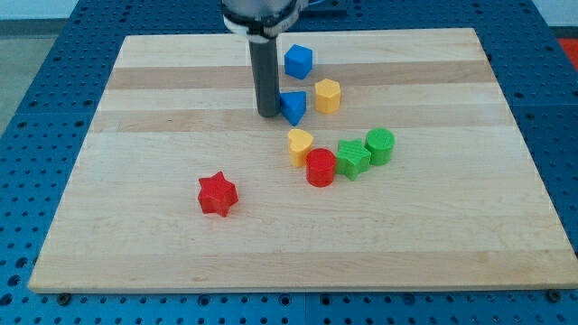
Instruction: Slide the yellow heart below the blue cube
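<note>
My tip (268,114), a bare rod with nothing to pinch, rests just left of the blue triangle (293,106), while the yellow heart (300,144) lies nearer and right, well short of the blue cube (298,61).

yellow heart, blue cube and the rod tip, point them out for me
yellow heart (300,144), camera view, on its top face, beside the red cylinder
blue cube (298,60), camera view, on its front face, near the view's top
my tip (268,114), camera view, the rod's very end, left of the blue triangular block
</note>
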